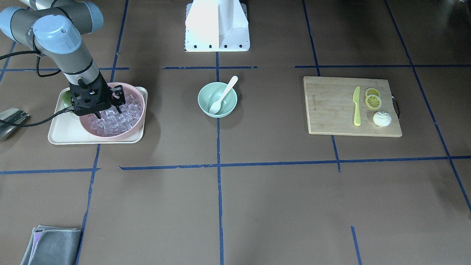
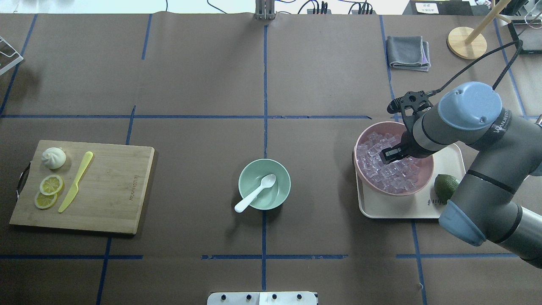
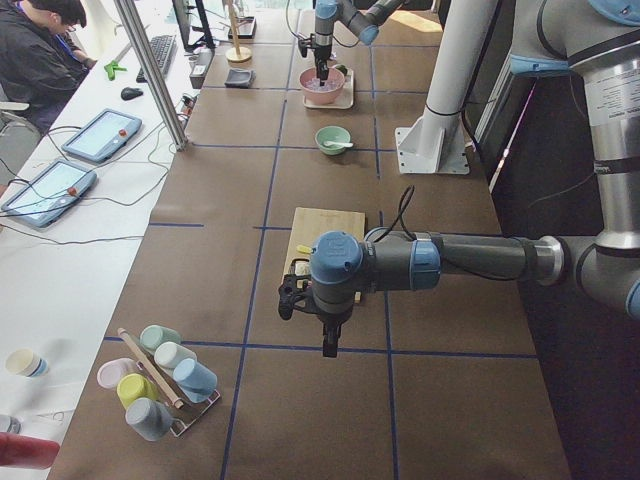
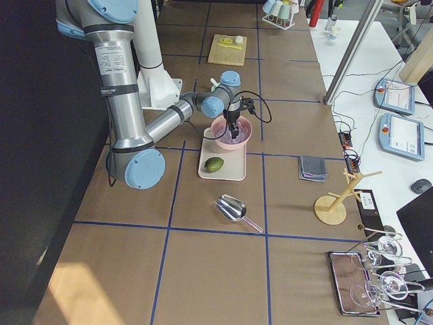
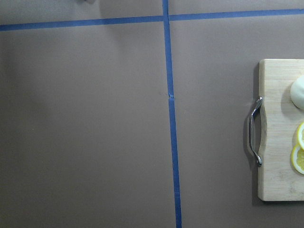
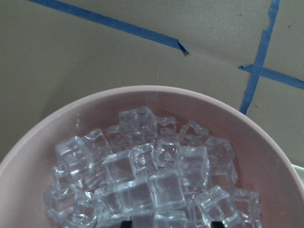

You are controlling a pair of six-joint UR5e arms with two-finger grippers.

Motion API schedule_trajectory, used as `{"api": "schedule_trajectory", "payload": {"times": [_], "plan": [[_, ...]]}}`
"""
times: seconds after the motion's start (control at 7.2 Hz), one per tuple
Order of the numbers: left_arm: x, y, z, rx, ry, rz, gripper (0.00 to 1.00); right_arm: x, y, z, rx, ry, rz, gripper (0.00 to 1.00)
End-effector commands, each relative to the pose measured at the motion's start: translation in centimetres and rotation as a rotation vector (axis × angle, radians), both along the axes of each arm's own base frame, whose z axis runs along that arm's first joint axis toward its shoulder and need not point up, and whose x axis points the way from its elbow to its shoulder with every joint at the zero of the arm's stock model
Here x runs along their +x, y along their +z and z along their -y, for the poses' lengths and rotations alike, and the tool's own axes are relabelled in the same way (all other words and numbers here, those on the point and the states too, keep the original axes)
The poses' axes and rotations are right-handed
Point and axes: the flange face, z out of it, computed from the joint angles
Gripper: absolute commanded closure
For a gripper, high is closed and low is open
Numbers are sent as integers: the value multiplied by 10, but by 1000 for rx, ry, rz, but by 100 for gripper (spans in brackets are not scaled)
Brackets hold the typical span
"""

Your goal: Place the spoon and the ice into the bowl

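Observation:
The white spoon [image 1: 223, 95] lies in the mint-green bowl [image 1: 230, 105] at the table's middle, its handle resting over the rim; both also show in the overhead view, spoon [image 2: 256, 192] and bowl [image 2: 277, 197]. The ice [image 1: 114, 123] is piled in the pink bowl [image 1: 110, 137]. My right gripper [image 1: 106, 111] is open, its fingers dipped into the ice [image 6: 161, 185]. My left gripper [image 3: 325, 345] hangs above the table off the cutting board's end; I cannot tell whether it is open or shut.
The pink bowl stands on a cream tray [image 1: 62, 136] with a lime [image 2: 446, 186]. A cutting board [image 1: 331, 110] holds a yellow-green knife [image 1: 356, 106], lemon slices and a bun. A grey cloth [image 1: 51, 244], a metal scoop [image 4: 233, 208] and the robot base [image 1: 217, 25] are nearby.

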Motion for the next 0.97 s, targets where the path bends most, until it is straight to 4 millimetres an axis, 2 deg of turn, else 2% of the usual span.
{"api": "schedule_trajectory", "payload": {"times": [0.0,0.14,0.42,0.56,0.69,0.83], "plan": [[0,0,0,-1,-1,0,0,0,-1,0,1,0,2,81],[0,0,0,2,0,0,0,1,-2,0,1,0,4,95],[-1,0,0,2,-1,0,0,3,-8,-1,8,0,15,100],[-1,0,-1,0,-1,-2,0,1,-19,0,12,7,29,100],[-1,2,-9,-12,-10,-22,0,-11,-47,7,-67,101,60,100],[-1,-6,-16,1,-11,-26,0,-36,-88,5,-149,166,83,100]]}}
